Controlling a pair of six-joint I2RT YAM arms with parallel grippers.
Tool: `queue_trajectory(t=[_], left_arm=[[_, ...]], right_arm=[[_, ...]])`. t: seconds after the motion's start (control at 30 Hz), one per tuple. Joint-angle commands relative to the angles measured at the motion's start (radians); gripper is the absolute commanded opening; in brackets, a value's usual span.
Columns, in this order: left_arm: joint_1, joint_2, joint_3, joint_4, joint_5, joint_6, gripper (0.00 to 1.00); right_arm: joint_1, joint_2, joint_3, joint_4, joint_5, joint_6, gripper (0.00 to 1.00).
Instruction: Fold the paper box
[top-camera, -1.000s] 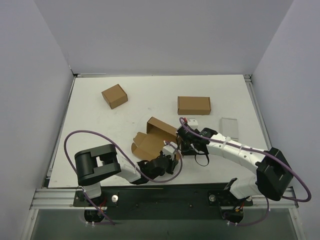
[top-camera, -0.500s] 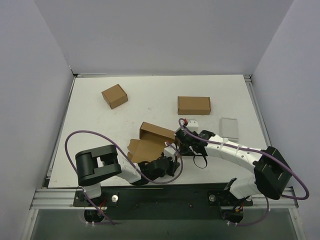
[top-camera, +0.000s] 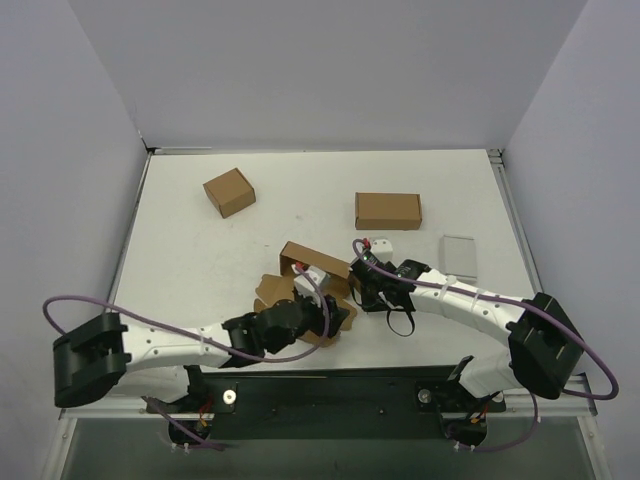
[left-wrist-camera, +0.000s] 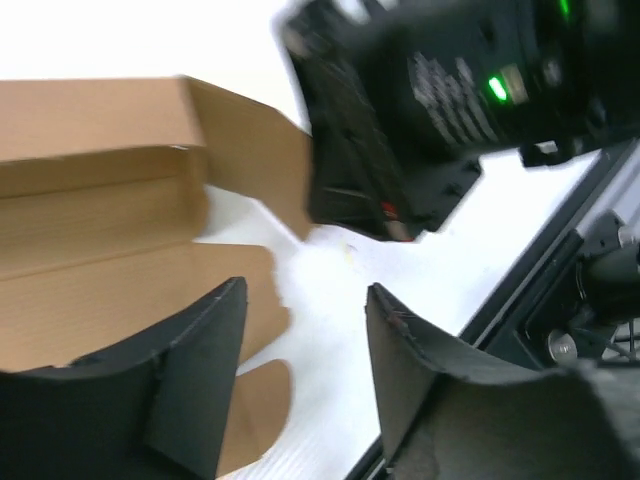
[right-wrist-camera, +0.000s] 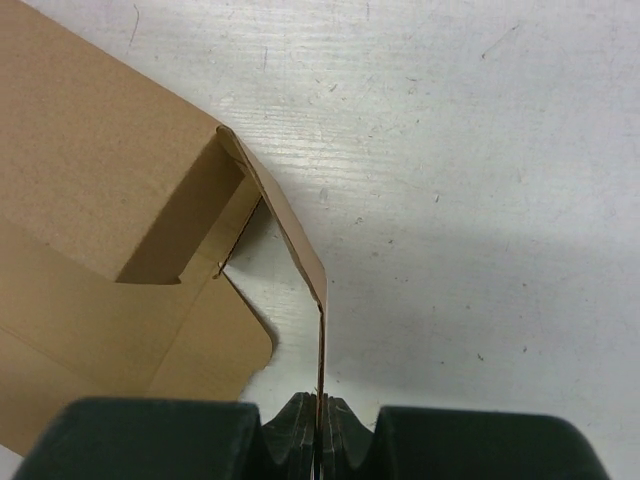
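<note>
The paper box (top-camera: 300, 272) is a brown cardboard mailer, partly folded, lying near the table's front middle. In the right wrist view the box (right-wrist-camera: 110, 190) has one wall standing, and a thin side flap (right-wrist-camera: 300, 250) runs down into my right gripper (right-wrist-camera: 322, 425), which is shut on its edge. My right gripper (top-camera: 358, 285) sits at the box's right end. My left gripper (top-camera: 330, 308) is at the box's near side. In the left wrist view that gripper (left-wrist-camera: 305, 292) stands open with only bare table between its fingers, the box (left-wrist-camera: 100, 210) to their left.
A smaller squarish carton (top-camera: 229, 192) sits at the back left. A closed brown box (top-camera: 388, 211) lies at the back right, a flat grey case (top-camera: 460, 255) to its right. The black front rail (top-camera: 330, 385) runs just in front of my left gripper.
My left gripper has opened and let go of the box. The left arm has stretched out low from the left. The right gripper keeps its hold on the flap.
</note>
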Motion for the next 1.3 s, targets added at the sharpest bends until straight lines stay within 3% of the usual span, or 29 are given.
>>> queue_trajectory(t=[0.0, 0.07, 0.2, 0.37, 0.67, 0.83, 1.13, 1.27], left_arm=[[0.148, -0.223, -0.003, -0.293, -0.009, -0.006, 0.63], [0.233, -0.283, 0.009, -0.395, 0.051, -0.013, 0.67], [0.407, -0.386, 0.038, -0.441, 0.087, 0.025, 0.75], [0.672, -0.295, 0.09, -0.434, 0.341, 0.022, 0.77], [0.789, -0.089, 0.122, -0.283, 0.452, 0.026, 0.77], [0.842, -0.032, 0.133, -0.219, 0.504, 0.026, 0.72], [0.853, 0.032, 0.141, -0.145, 0.553, 0.019, 0.71], [0.861, 0.077, 0.15, -0.138, 0.556, 0.022, 0.62]], right_arm=[[-0.003, -0.026, 0.038, -0.057, 0.013, -0.108, 0.01], [-0.009, -0.026, 0.04, -0.055, 0.009, -0.147, 0.01], [-0.013, -0.034, 0.04, -0.055, 0.007, -0.19, 0.02], [-0.014, -0.05, 0.04, -0.057, -0.002, -0.223, 0.02], [-0.013, -0.058, 0.028, -0.052, -0.013, -0.25, 0.02], [-0.011, -0.066, 0.017, -0.051, -0.017, -0.253, 0.03], [-0.013, -0.052, 0.021, -0.052, -0.019, -0.261, 0.03], [-0.011, -0.046, 0.023, -0.051, -0.02, -0.261, 0.03]])
